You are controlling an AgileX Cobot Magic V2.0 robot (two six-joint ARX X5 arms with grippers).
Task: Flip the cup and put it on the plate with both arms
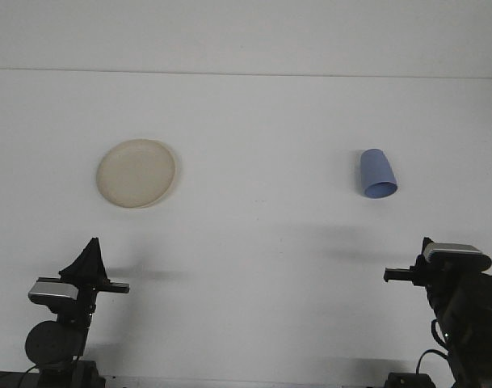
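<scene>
From the front view I locate the cup on the right half of the white surface. It lies on its side, not standing. Its long axis runs roughly front to back with a slight lean: the open mouth faces toward me and a little to the right, and the closed base points toward the far edge.

The right end effector is raised at the near right corner. The cup lies ahead of it and slightly to its left, well apart, with bare surface between them. Its fingers are pressed together.

The left end effector is parked at the near left corner, its fingers drawn together into a single upward point, holding nothing. The plate lies ahead of it, on the left half of the surface, well apart from the cup.

I judge the right arm to be the nearer one for the pick. Because the mouth faces the arm, I expect the approach to need a grip across the cup's wall from above, followed by a turn to stand it upright. The plate sits on the left arm's side, so a transfer between arms appears necessary.
</scene>
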